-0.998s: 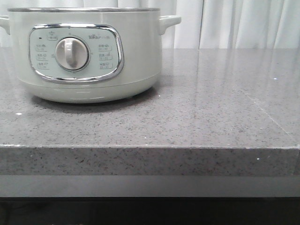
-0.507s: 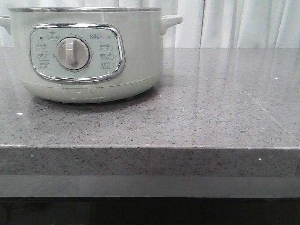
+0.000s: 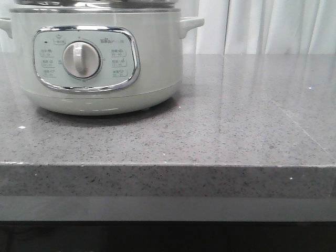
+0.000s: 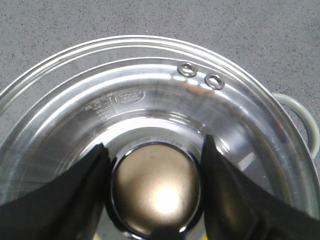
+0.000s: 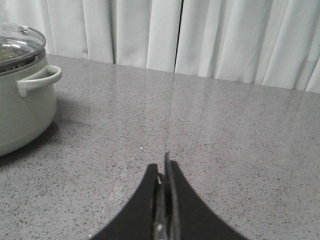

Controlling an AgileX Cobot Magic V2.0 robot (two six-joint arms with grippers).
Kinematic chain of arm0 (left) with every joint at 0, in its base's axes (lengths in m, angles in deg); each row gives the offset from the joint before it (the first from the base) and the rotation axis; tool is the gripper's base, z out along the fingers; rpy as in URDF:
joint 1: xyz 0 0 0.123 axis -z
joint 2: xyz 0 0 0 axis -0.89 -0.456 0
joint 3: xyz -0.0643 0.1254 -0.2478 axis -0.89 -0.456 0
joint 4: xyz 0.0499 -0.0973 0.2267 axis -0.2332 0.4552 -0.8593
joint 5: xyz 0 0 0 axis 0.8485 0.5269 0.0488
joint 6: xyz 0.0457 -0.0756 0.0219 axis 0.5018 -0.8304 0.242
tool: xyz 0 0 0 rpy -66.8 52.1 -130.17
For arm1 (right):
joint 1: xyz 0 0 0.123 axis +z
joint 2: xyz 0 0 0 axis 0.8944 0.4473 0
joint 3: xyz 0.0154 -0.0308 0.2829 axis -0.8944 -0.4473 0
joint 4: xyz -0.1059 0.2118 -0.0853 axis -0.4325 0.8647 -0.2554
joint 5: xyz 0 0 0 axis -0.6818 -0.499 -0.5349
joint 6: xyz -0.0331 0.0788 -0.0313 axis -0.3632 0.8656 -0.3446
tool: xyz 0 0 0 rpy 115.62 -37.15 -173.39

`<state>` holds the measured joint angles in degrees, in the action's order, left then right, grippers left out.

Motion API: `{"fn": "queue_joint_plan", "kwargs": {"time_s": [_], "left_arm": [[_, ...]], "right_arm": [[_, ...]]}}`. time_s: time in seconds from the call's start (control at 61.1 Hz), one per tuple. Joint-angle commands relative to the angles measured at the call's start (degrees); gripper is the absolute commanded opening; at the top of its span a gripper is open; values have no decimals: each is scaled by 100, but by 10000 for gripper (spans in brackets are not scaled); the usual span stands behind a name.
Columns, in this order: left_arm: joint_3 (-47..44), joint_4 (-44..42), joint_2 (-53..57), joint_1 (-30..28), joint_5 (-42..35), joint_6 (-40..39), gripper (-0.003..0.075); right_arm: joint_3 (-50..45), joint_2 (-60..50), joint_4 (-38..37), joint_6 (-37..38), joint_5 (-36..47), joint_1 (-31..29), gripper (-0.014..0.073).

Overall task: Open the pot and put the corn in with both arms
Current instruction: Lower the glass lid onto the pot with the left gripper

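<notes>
The pale-green pot (image 3: 157,68) stands at the left on the grey counter, its dial panel (image 3: 84,59) facing me. Its glass, steel-rimmed lid (image 3: 94,3) shows just above the pot's rim at the top edge of the front view. In the left wrist view my left gripper (image 4: 155,142) is shut on the lid's shiny round knob (image 4: 155,192), one finger on each side. My right gripper (image 5: 163,167) is shut and empty, low over the bare counter to the right of the pot (image 5: 20,115). Bits of the yellow corn show through the glass lid.
The grey speckled counter (image 3: 241,126) stretches to the right of the pot, with its front edge (image 3: 168,165) near me. White curtains (image 5: 200,35) hang behind. The pot's side handle (image 5: 40,80) sticks out toward the right gripper.
In the front view the lid's shiny rim and glass now show above the pot's rim, where only the rim line showed before. The pot itself stays in place.
</notes>
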<state>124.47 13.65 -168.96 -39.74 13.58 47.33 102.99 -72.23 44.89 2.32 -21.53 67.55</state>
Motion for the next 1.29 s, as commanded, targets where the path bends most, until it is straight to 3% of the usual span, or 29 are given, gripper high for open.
{"fn": "queue_joint_plan", "kwargs": {"time_s": [0.0, 1.276], "left_arm": [[275, 109, 352, 34, -605, 5, 241], [97, 384, 292, 34, -307, -16, 260]], "right_arm": [[146, 33, 1, -42, 452, -35, -60], [146, 33, 1, -42, 452, -35, -60]]}}
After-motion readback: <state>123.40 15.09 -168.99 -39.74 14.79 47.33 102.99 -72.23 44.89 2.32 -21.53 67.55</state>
